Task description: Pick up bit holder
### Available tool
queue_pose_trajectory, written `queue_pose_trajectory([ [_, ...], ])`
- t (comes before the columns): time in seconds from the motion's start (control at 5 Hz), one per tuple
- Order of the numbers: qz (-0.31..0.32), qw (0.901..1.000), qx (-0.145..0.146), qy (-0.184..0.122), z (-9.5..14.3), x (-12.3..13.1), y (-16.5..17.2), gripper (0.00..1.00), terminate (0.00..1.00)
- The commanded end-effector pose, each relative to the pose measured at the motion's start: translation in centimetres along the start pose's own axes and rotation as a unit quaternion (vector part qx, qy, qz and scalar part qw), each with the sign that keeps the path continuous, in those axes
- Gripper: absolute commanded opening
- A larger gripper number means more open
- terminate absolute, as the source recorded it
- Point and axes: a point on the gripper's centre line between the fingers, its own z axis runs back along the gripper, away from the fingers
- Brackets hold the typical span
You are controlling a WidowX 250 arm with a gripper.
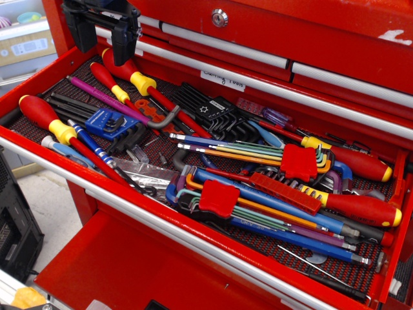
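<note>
Our claw (103, 40) hangs released (jaws apart) over the drawer's (213, 242) far-left corner, well apart from the bit holder (285, 193).

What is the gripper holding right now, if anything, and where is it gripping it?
Nothing is held. The gripper hangs open above the drawer's back left corner, with nothing between its fingers. The bit holder lies untouched among the hex keys toward the right.

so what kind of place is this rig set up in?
Looks like a workshop or garage: an open drawer of a red metal tool chest, packed with screwdrivers, hex key sets and a red bit holder. The gripper hangs over the drawer's back left corner.
</note>
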Motion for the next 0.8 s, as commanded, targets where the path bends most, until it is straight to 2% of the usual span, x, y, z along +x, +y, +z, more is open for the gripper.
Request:
queue_pose_trajectory([
  [0.0, 0.000, 1.0000, 0.000, 0.000, 0.0, 0.0, 0.0, 1.00, 0.00],
  [0.2, 0.124, 0.9921, 0.000, 0.021, 1.2, 0.1, -4.2, 1.00, 0.00],
  [0.4, 0.247, 0.9688, 0.001, 0.017, 2.0, -0.2, -8.6, 1.00, 0.00],
  [0.6, 0.367, 0.9292, -0.029, 0.034, 2.4, 0.0, -12.8, 1.00, 0.00],
])
